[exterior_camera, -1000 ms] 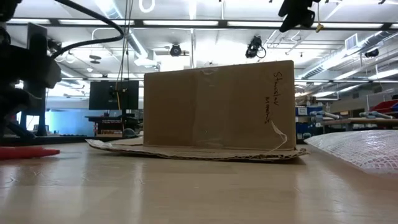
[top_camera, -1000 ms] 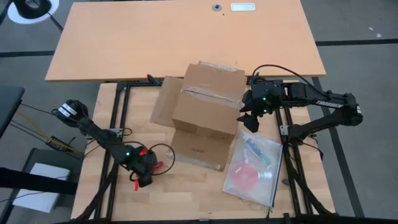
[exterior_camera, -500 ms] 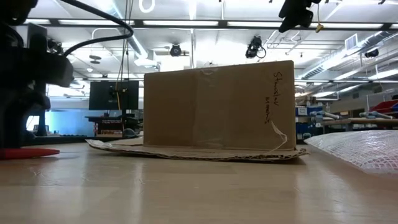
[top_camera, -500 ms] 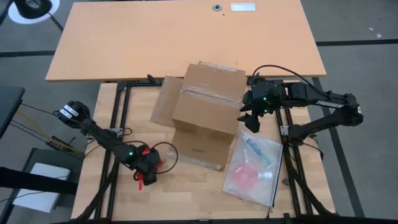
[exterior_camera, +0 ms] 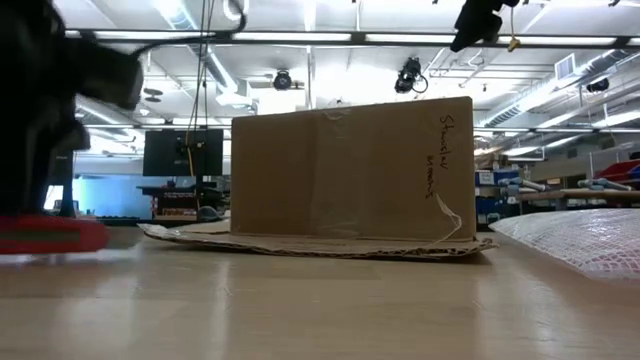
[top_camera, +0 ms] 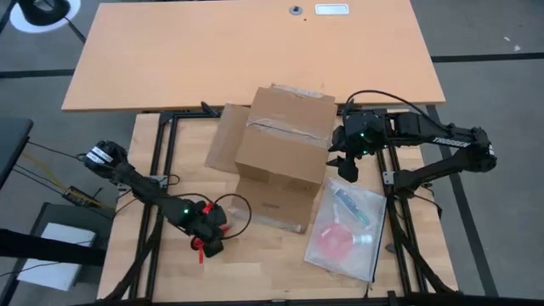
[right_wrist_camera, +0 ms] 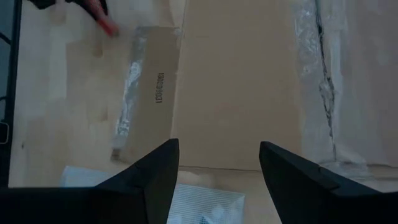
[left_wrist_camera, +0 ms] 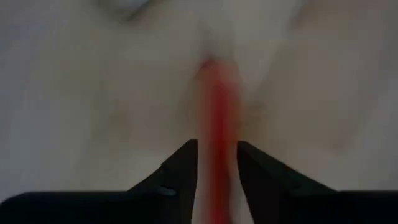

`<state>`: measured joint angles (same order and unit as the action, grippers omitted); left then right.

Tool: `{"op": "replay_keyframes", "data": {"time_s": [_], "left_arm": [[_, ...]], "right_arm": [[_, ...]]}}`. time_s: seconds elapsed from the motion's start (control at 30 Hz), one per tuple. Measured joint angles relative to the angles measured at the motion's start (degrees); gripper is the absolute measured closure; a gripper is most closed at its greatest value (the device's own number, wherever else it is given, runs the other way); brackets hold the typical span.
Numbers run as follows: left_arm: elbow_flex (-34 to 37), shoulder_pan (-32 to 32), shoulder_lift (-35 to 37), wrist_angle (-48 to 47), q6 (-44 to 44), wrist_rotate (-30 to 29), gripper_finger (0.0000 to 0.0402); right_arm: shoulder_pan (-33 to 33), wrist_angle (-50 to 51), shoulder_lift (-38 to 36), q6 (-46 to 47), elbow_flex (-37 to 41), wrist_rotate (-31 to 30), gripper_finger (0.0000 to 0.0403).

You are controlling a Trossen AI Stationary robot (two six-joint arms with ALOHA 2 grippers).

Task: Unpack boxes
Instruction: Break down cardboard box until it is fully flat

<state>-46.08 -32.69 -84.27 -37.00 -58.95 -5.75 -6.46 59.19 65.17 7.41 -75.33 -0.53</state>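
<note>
Box sits mid-table, upside down by the look of it: its taped side faces up and flaps lie spread flat on the wood around its base.

L to R:

L gripper is low at the near-left of the table, close to the box's near-left corner but apart from it. L wrist view shows a thin red tool lying between the two dark fingers; jaws narrow around it, but can't tell if they're actually pinching it.

Box next, w/ clear tape across the top face.

R gripper hovers just off the box's right edge, above table level, jaws wide w/ nothing between them.

Clear bag lies flat near-right, beside the box and apart from it.

Risks, as I judge them:
- Red tool may slip or twist if the grip is off-centre; it's thin and smooth-looking.
- Box is loose on the table; pushing a tool at the tape w/o the R arm bracing could slide or tip it.
- Box could shove into the bag.
</note>
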Motion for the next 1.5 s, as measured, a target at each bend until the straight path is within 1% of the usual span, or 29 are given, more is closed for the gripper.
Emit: {"op": "replay_keyframes", "data": {"time_s": [0.13, 0.27, 0.37, 0.47, 0.57, 0.63, 0.77, 0.87, 0.93, 1.03, 1.13, 1.37, 1.5], "left_arm": [[-6.9, 0.0, 0.0, -4.7, 0.4, -0.9, 0.0288], [-13.8, 0.0, 0.1, -9.3, 2.7, -3.5, 0.0300], [-16.0, 0.0, 0.2, -10.4, 2.6, -4.6, 0.0305], [-15.3, 0.0, 0.1, -10.2, -1.7, -4.9, 0.0301], [-13.7, -0.4, -0.6, -7.8, -4.8, -3.4, 0.0284], [-12.6, -1.0, -1.6, -4.2, -5.8, -2.2, 0.0264], [-11.4, -2.3, -5.1, 2.9, -5.9, -2.1, 0.0216], [-11.3, -2.7, -8.6, 5.4, -5.9, -0.8, 0.0184], [-11.3, -3.0, -10.9, 6.0, -5.9, 0.5, 0.0170], [-11.3, -3.3, -14.1, 5.3, -6.1, 3.7, 0.0162], [-11.4, -3.3, -15.8, 5.2, -6.3, 5.0, 0.0161], [-11.7, -3.4, -17.8, 4.9, -6.6, 4.0, 0.0161], [-11.8, -3.4, -19.2, 4.0, -6.6, 3.7, 0.0164]], "right_arm": [[0.0, -0.1, -0.7, -0.2, 0.0, 0.2, 0.0175], [0.0, -0.2, -1.4, -1.5, 0.0, 0.2, 0.0175], [0.0, -0.4, -1.4, -2.7, 0.0, 0.2, 0.0175], [0.0, -0.4, -1.4, -3.1, 0.0, 0.2, 0.0175], [0.0, -0.3, -1.4, -3.1, 0.0, 0.2, 0.0175], [0.0, 0.0, -1.4, -2.7, 0.0, 0.3, 0.0175], [0.0, 1.1, -1.4, -2.5, 0.0, 1.5, 0.0174], [0.0, 2.1, -1.4, -1.1, 0.0, 2.3, 0.0174], [0.0, 2.8, -1.4, 0.0, 0.0, 2.3, 0.0174], [0.0, 3.8, -1.4, 0.5, 0.0, 2.3, 0.0175], [0.0, 4.4, -1.4, 0.5, 0.0, 2.2, 0.0174], [0.0, 3.8, -1.4, 0.5, 0.0, 2.0, 0.0175], [0.0, 3.7, -1.4, 0.5, 0.0, 0.3, 0.0175]]}}
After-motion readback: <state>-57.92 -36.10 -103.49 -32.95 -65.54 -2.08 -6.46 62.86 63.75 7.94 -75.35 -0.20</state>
